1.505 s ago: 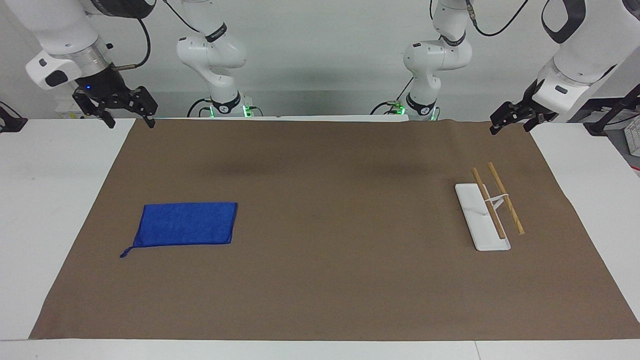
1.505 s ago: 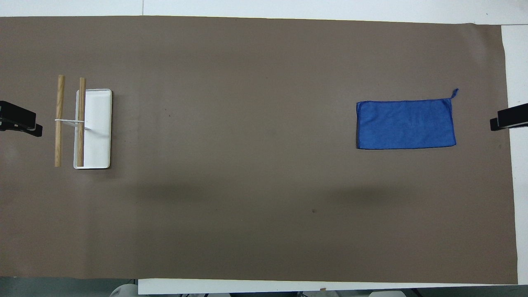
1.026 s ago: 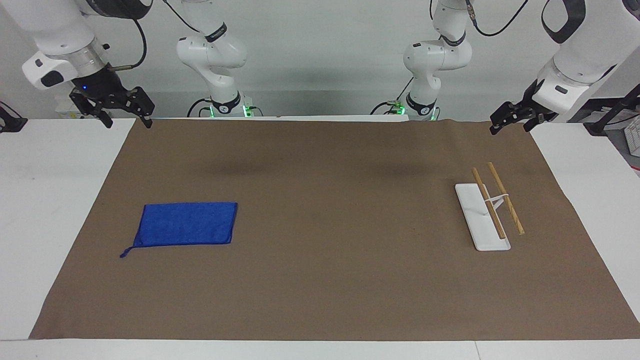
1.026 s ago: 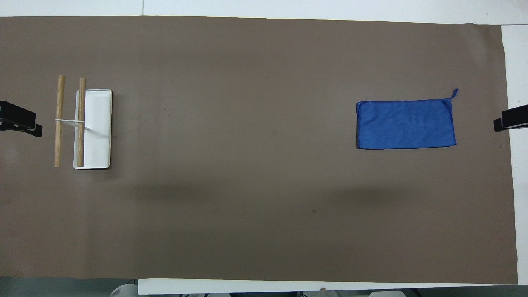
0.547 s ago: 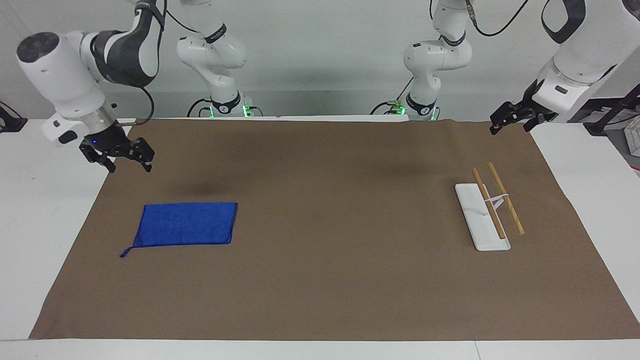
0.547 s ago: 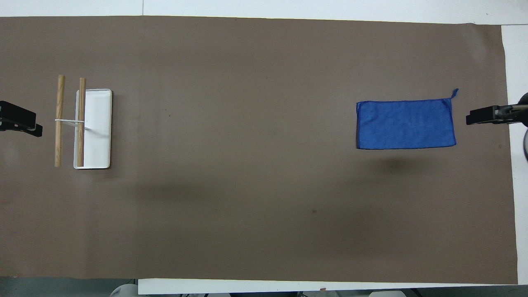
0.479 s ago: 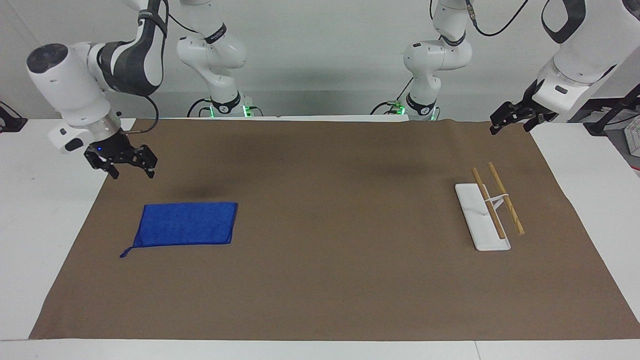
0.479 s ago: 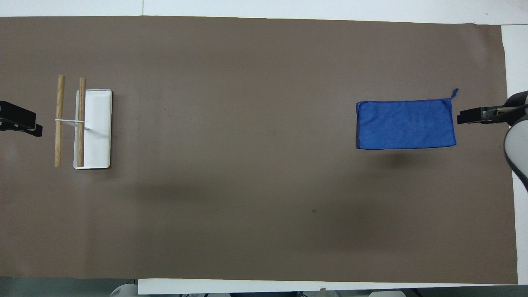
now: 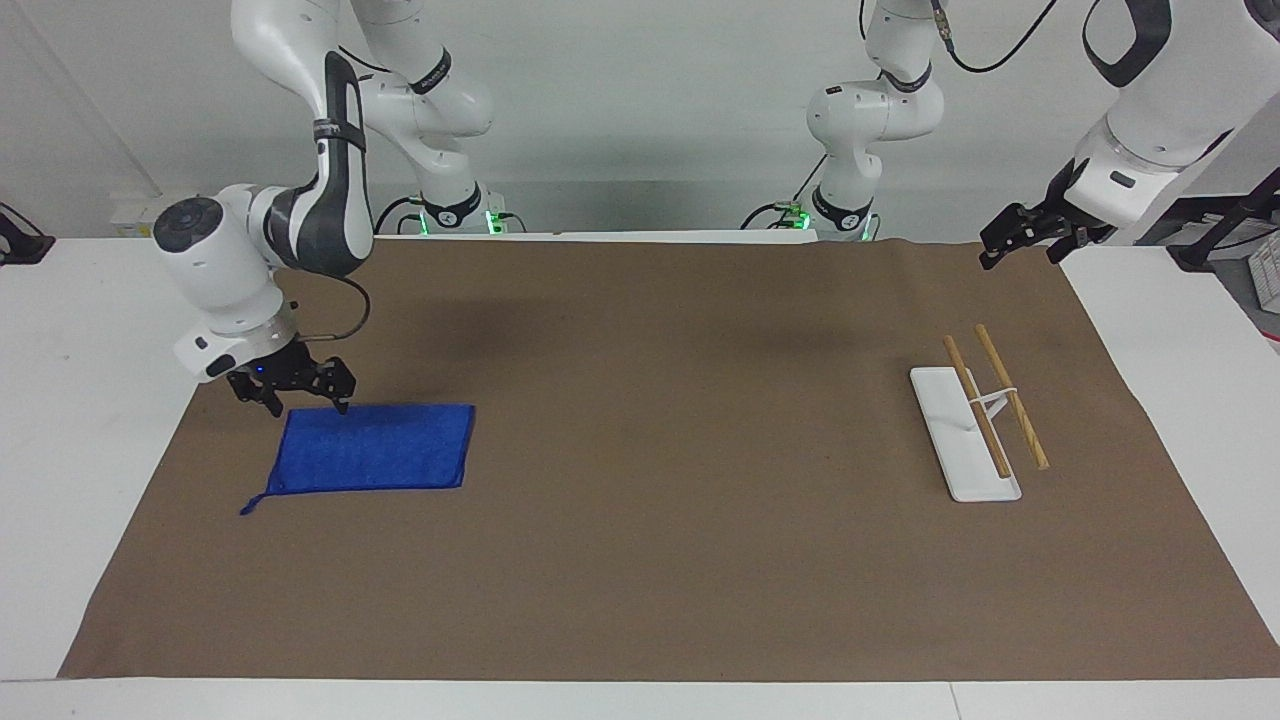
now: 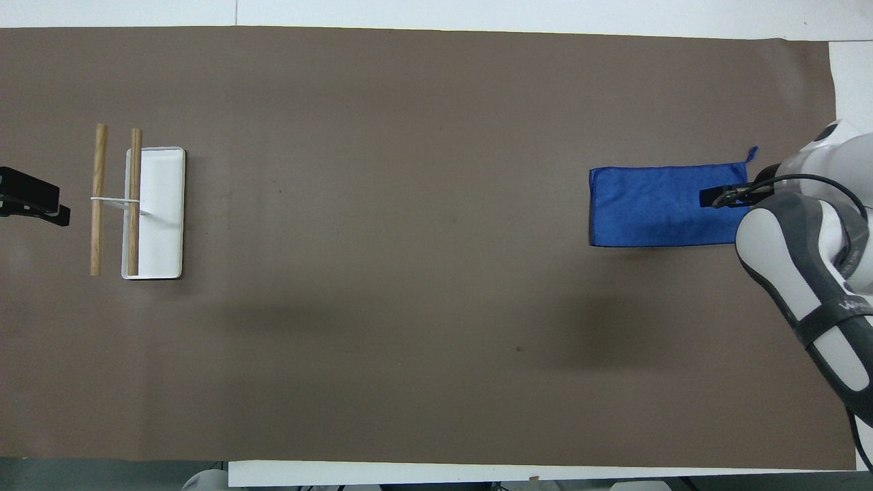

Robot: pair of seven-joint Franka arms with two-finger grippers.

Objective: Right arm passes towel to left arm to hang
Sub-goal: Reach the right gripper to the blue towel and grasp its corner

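Observation:
The blue towel (image 9: 380,450) lies flat on the brown mat (image 9: 640,560) toward the right arm's end of the table, its loop at the corner farther from the robots. It also shows in the overhead view (image 10: 655,204). My right gripper (image 9: 308,405) is open and low over the middle of the towel's width, at the end away from the rack. It does not touch the cloth. In the overhead view the right gripper (image 10: 716,198) covers that end. My left gripper (image 9: 1020,245) waits raised over the middle of the mat's edge at the left arm's end, also seen in the overhead view (image 10: 34,201).
A white rack (image 9: 965,435) with two wooden rods (image 9: 1012,397) stands on the mat toward the left arm's end; it also shows in the overhead view (image 10: 155,211). White table (image 9: 90,400) borders the mat on both ends.
My right arm has swung down and inward from above the middle of the mat's end edge until its gripper is low over the towel's end. The towel, the rack and the left arm have not moved.

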